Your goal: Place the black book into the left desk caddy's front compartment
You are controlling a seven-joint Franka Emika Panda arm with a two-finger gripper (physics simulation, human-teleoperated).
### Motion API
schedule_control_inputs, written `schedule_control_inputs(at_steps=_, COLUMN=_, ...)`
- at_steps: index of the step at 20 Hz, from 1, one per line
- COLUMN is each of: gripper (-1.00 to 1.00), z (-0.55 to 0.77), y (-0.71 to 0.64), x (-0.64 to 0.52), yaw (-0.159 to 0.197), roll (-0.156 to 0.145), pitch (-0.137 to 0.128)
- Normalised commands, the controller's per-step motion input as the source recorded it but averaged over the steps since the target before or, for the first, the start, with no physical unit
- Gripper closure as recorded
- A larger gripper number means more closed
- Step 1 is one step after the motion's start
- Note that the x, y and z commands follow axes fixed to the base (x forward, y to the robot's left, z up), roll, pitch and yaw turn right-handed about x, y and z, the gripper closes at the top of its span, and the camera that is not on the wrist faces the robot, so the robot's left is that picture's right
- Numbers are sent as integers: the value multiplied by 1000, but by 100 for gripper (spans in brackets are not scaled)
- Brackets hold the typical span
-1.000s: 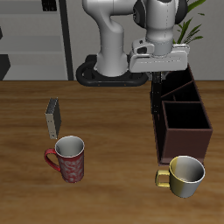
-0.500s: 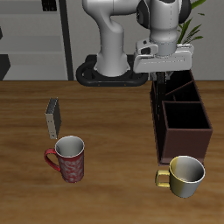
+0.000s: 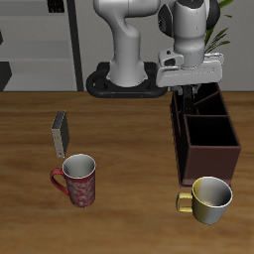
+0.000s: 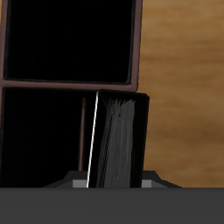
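Hand (image 3: 190,94) farther sideways, black book (image 4: 121,140) clamped upright.

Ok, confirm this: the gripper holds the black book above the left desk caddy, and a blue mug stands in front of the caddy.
Only the colour is wrong: the mug in front of the left desk caddy is yellow, as the exterior view shows. The gripper does hold the black book above it.

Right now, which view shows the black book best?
The wrist view: the black book takes up its lower middle, upright between the gripper's fingers, page edges and pale cover edge clear, over the caddy. The exterior view shows only a dark sliver of the book under the gripper, hard to tell from the caddy's dark inside.
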Motion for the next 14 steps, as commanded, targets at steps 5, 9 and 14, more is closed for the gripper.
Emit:
schedule_control_inputs(at_steps=5, gripper=100, z=-30, y=81, x=4, yaw=-4, roll=8, pitch=3)
schedule_control_inputs(at_steps=9, gripper=100, z=-89, y=74, x=-13, yaw=5, roll=10, pitch=10)
schedule_control_inputs(at_steps=14, gripper=100, z=-154, y=-3, x=25, yaw=0, roll=0, pitch=20)
